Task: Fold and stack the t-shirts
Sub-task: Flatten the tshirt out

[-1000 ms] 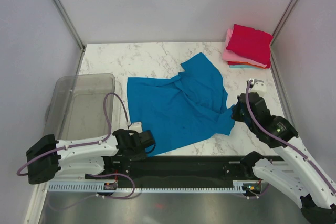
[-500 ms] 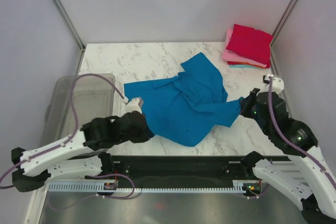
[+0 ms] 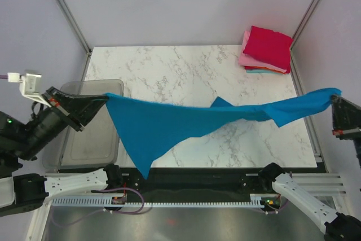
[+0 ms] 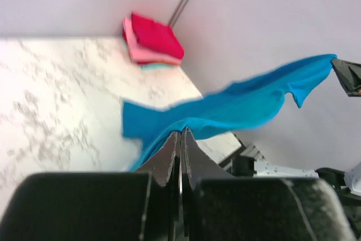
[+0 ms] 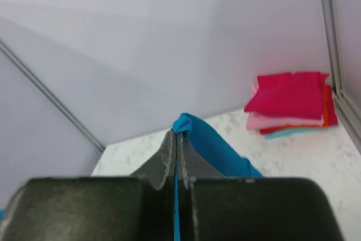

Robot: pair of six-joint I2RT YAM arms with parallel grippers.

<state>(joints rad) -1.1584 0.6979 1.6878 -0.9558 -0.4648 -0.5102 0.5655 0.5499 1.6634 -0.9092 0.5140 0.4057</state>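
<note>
The bright blue t-shirt (image 3: 186,121) hangs stretched in the air between my two grippers, above the marble table, sagging in the middle with a corner drooping toward the near edge. My left gripper (image 3: 105,98) is shut on its left end, raised over the bin; the cloth shows at the fingertips in the left wrist view (image 4: 181,132). My right gripper (image 3: 335,95) is shut on its right end, raised at the far right; the cloth bunches at its tips (image 5: 177,132). The folded stack of crimson, pink and teal shirts (image 3: 267,49) lies at the back right corner.
A clear grey plastic bin (image 3: 90,134) stands at the left of the marble table (image 3: 169,69), partly under my left arm. Grey enclosure walls with metal posts ring the table. The black arm rail runs along the near edge.
Both grippers have risen and moved apart, lifting the blue t-shirt off the table and stretching it out in the air. Before, it lay crumpled on the table.
</note>
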